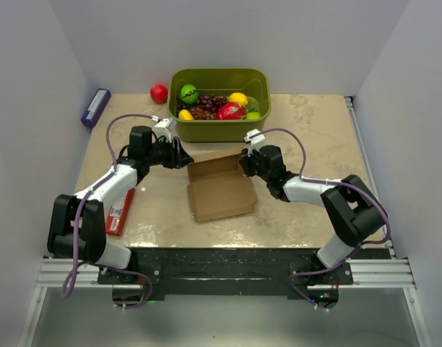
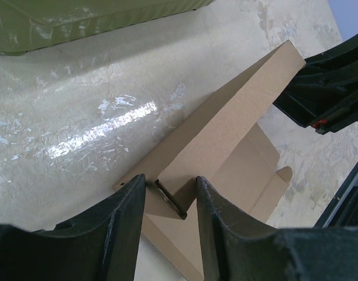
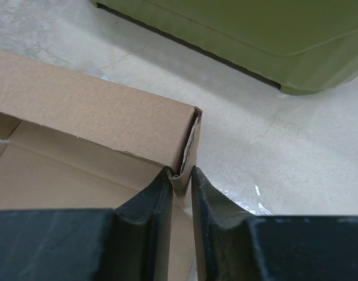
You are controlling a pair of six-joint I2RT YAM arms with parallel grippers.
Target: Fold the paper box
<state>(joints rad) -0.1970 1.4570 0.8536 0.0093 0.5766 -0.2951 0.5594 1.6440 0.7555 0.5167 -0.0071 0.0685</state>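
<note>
The top external camera looks down from above and behind the arm bases, far enough back to take in the whole table. The left wrist camera sits just behind the left gripper, looking along its fingers at the paper box wall held close between them. The right wrist camera looks likewise past the right gripper at that wall's other corner. All three views share this raised wall and the olive-green fruit tub beyond the fingertips.

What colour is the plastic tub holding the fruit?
The plastic fruit tub is olive green, seen best in the top external view.
</note>
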